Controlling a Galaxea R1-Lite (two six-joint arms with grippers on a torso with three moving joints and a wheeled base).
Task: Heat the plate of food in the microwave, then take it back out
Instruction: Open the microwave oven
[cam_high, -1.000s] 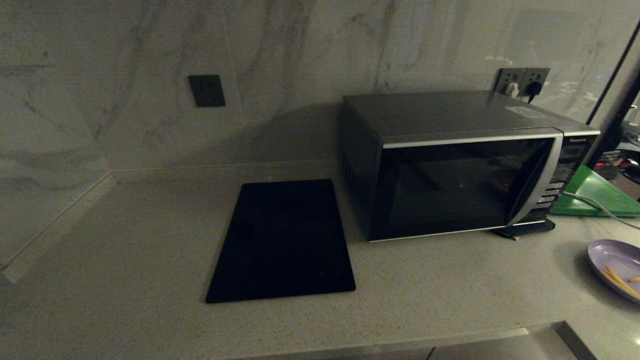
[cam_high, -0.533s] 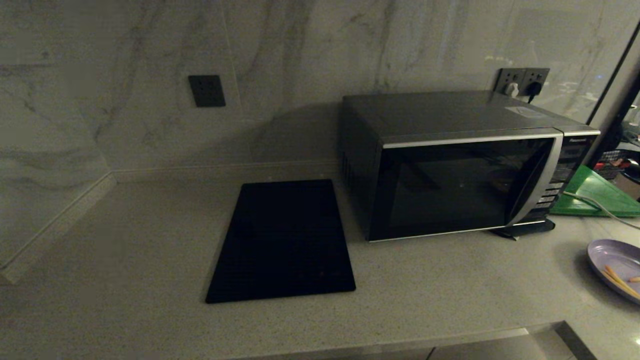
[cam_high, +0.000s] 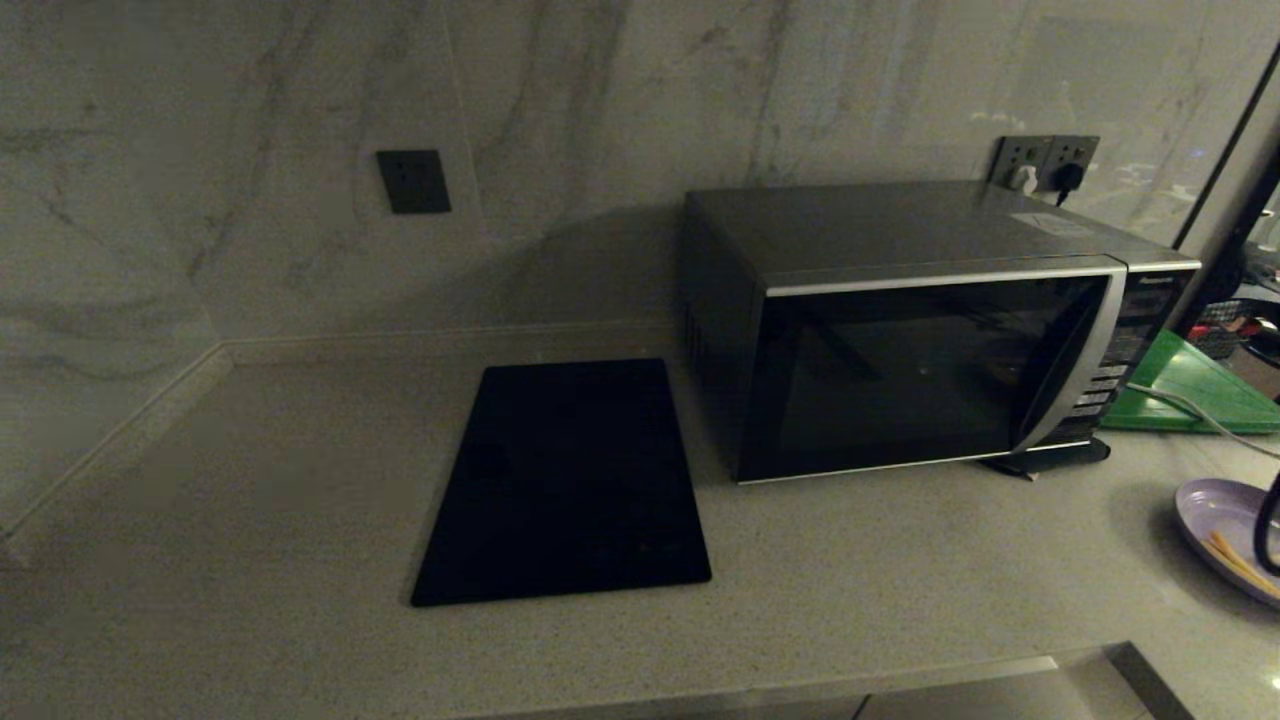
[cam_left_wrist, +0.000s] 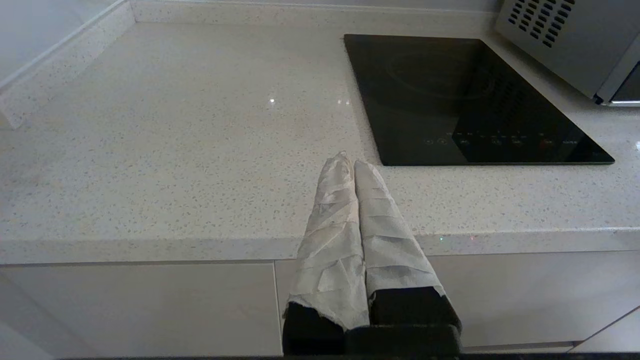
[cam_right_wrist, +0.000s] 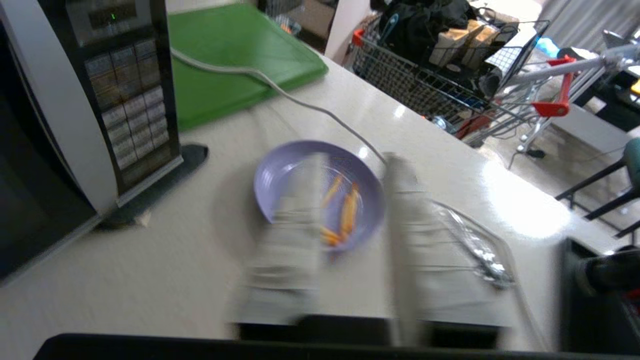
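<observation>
Right wrist view: the right hand (cam_right_wrist: 350, 170), fingers spread and empty, hovers directly over the plate of food (cam_right_wrist: 280, 175) at frame centre; the left hand (cam_left_wrist: 354, 167) is clenched.

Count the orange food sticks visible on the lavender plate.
About 4, though blur makes this uncertain: all lie near the middle of the plate of food; the right gripper's fingers may hide others.

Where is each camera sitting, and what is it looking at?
Head: up high, looking down at the counter, microwave and black cooktop; only a dark sliver of arm at the right edge.
Left wrist: behind the shut left gripper, facing the cooktop.
Right wrist: behind the open right gripper, facing the plate of food.
Shared: microwave, counter.
</observation>
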